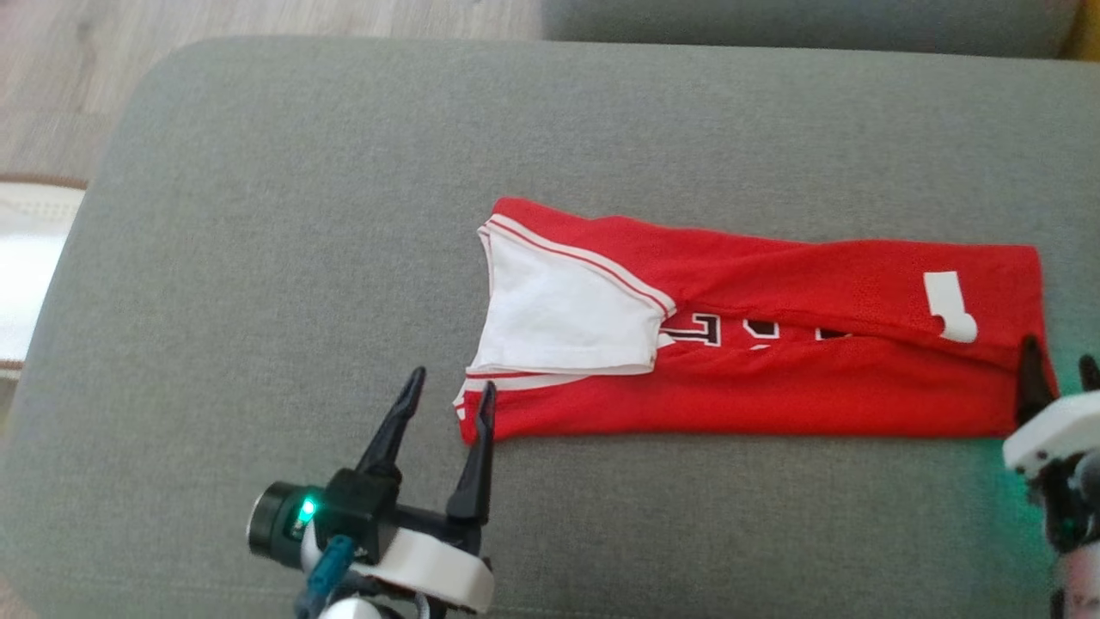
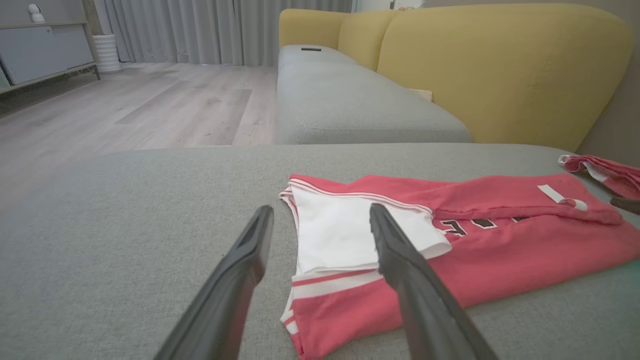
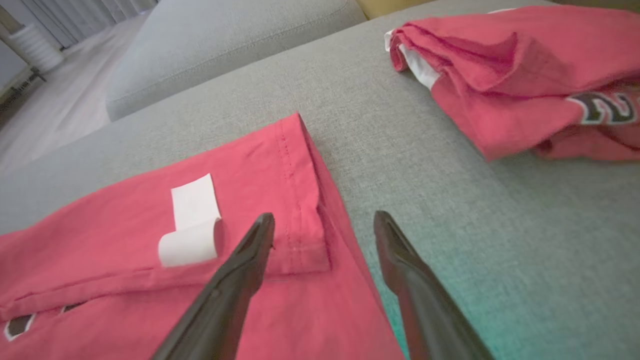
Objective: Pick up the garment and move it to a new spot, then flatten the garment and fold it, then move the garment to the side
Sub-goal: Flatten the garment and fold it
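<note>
Head view: folded garment (image 1: 773,378) lies on a cushion (image 1: 301,215), left gripper (image 1: 453,379) spread empty at its left corner, right gripper (image 1: 1057,350) spread empty straddling its right hem.

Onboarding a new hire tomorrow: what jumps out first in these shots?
A red jersey, folded into a long strip, lies across the grey cushion, white fabric showing at its left end. The left gripper and right gripper stand open at its two near corners. A second red garment lies bunched beyond its right end.
</note>
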Robot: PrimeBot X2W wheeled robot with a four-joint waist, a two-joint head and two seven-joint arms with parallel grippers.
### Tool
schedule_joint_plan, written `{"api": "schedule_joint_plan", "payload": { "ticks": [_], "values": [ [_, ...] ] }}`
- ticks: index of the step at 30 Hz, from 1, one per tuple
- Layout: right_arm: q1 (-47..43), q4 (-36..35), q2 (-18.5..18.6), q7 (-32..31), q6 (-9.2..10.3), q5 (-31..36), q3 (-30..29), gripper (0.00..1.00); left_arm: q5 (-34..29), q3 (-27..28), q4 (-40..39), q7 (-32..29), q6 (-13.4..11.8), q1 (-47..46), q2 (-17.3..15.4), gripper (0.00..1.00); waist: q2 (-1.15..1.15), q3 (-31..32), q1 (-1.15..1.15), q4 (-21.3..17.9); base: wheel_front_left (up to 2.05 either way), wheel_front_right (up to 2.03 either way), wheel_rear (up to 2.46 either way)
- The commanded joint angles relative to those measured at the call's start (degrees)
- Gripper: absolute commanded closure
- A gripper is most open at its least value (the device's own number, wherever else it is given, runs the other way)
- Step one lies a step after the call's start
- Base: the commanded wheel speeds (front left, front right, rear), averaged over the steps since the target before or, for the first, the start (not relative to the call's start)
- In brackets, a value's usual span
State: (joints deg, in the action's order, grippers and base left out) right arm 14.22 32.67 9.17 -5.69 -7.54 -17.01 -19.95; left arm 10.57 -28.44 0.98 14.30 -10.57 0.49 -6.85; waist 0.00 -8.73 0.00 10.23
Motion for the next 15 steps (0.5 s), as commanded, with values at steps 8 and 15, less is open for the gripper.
{"api": "schedule_joint_plan", "payload": {
  "ticks": [8,15],
  "values": [
    [7.8,6.4,4.1,-5.3,0.05,3.9,-0.3,0.00,-3.4,3.1,-1.5,0.7,3.0,-2.4,2.1,0.00,0.00,-3.6,0.00,1.7,0.00,0.00,0.00],
    [8.9,7.6,4.8,-7.2,0.05,4.6,1.8,1.00,-4.2,4.3,-1.5,0.7,3.6,-3.0,3.2,0.00,0.00,-4.8,0.00,1.2,0.00,0.00,0.00]
  ]
}}
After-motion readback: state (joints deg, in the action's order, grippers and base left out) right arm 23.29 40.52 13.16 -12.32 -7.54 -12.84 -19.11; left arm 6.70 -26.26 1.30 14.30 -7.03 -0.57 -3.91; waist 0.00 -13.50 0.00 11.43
